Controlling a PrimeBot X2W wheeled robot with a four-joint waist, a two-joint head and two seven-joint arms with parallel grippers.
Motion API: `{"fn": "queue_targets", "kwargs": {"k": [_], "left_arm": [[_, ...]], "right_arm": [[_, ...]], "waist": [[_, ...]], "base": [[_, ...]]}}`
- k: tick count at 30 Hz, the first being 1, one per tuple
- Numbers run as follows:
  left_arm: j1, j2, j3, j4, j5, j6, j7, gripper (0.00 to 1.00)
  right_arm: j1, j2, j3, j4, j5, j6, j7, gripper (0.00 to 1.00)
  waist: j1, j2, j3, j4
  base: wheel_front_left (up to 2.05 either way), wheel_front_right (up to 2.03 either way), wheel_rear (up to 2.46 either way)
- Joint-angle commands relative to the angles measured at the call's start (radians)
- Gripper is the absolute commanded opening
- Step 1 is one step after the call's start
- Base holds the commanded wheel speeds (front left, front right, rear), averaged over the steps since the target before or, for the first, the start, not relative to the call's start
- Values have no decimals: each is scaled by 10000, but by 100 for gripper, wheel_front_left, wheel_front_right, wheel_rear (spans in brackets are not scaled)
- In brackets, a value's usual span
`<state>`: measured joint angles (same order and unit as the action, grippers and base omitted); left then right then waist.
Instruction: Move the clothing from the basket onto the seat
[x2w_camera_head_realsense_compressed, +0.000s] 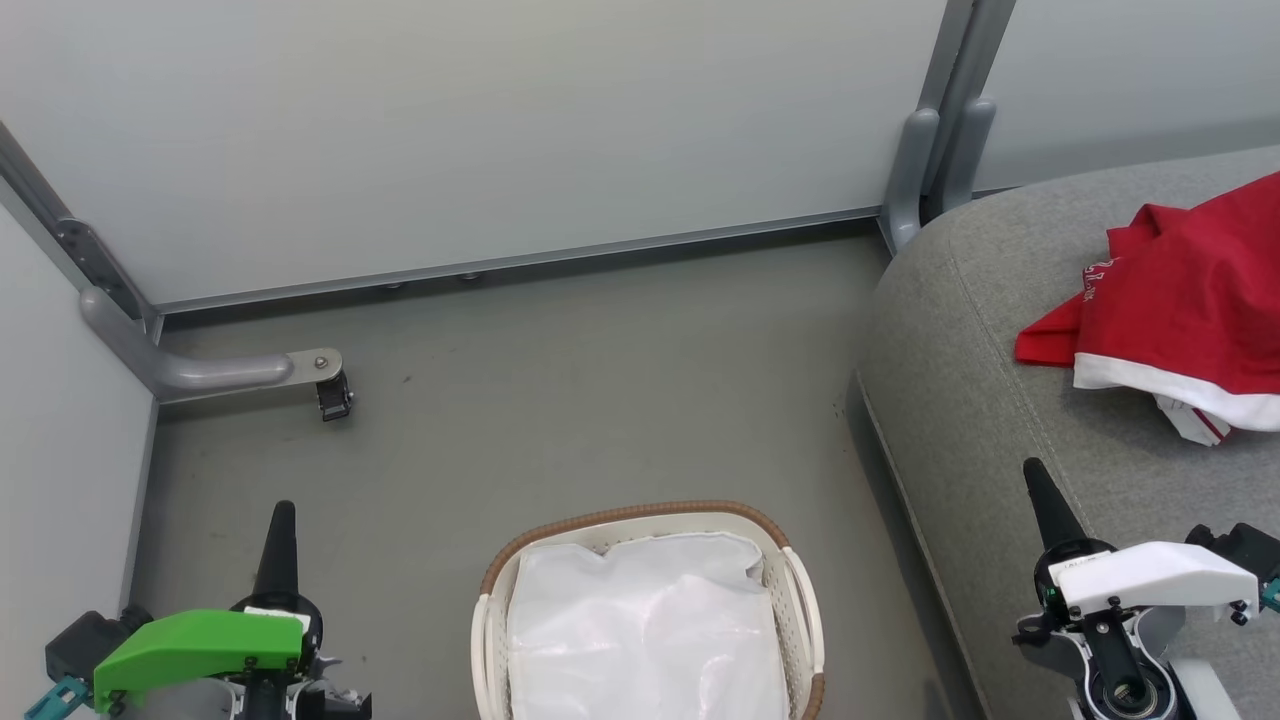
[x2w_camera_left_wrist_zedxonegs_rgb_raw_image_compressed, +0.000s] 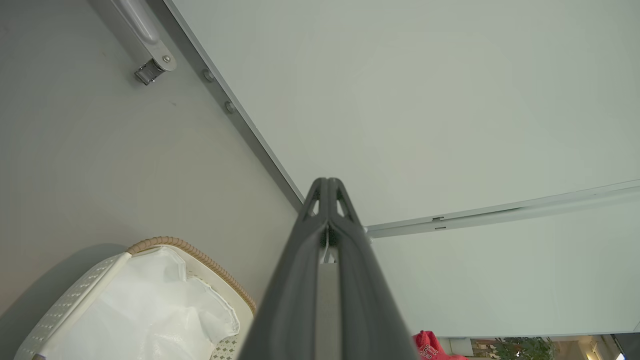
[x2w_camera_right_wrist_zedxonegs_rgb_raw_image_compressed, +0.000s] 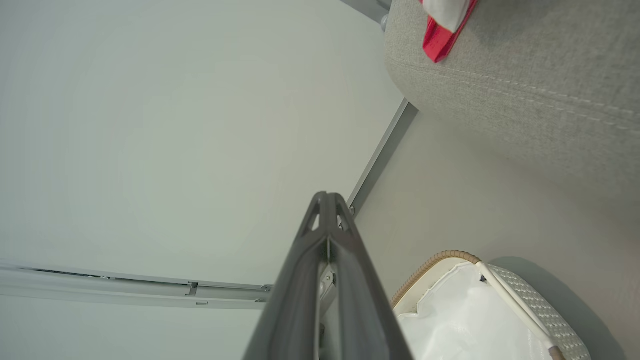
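Nearest to the robot, the left gripper (x2w_camera_head_realsense_compressed: 282, 515) is seen at the lower left of the head view and the right gripper (x2w_camera_head_realsense_compressed: 1036, 478) at the lower right, both pointing forward. In each wrist view the two dark fingers are pressed together along their length, and nothing is held between them.

Between the two grippers the basket (x2w_camera_head_realsense_compressed: 620, 515) is placed on the floor (x2w_camera_head_realsense_compressed: 550, 380), with its long axis running from left to right. Inside it the crumpled white liner (x2w_camera_head_realsense_compressed: 640, 620) is seen, and no red cloth is noticed on it, although the nearest end of the basket is cut off by the edge of the picture.

Further away and to the right, the clothing (x2w_camera_head_realsense_compressed: 1190, 290) is lying in a heap on the seat (x2w_camera_head_realsense_compressed: 960, 380), well apart from the basket. Its white hem is stretched roughly from left to right, and some white lettering is visible on a folded part. From the right gripper it lies forward and to the right. This arm is clearly the nearer one, while the left gripper is separated from the clothing by the basket. The task is therefore judged to be finished, or nearly so.

Farthest of all, the space is closed by pale wall panels (x2w_camera_head_realsense_compressed: 500, 130).
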<state>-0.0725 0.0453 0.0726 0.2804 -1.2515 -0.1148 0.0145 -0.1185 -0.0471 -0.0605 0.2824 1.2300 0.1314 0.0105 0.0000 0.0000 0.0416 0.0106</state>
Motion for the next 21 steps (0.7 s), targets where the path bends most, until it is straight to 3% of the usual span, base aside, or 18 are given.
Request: {"fn": "queue_targets", "kwargs": {"k": [1,21], "left_arm": [[-245,60,72,-112,-264,-61,71,0],[-349,69,240,-235,-1826,-113,519,0]], "right_arm": [[35,-70,-67,-117,258,-8,81,0],[93,-74,-286,-253,1940,-9,535,0]], "waist": [[0,0,-12,-3],[0,0,-167,-46]], "base": [[0,0,0],[0,0,0]]}}
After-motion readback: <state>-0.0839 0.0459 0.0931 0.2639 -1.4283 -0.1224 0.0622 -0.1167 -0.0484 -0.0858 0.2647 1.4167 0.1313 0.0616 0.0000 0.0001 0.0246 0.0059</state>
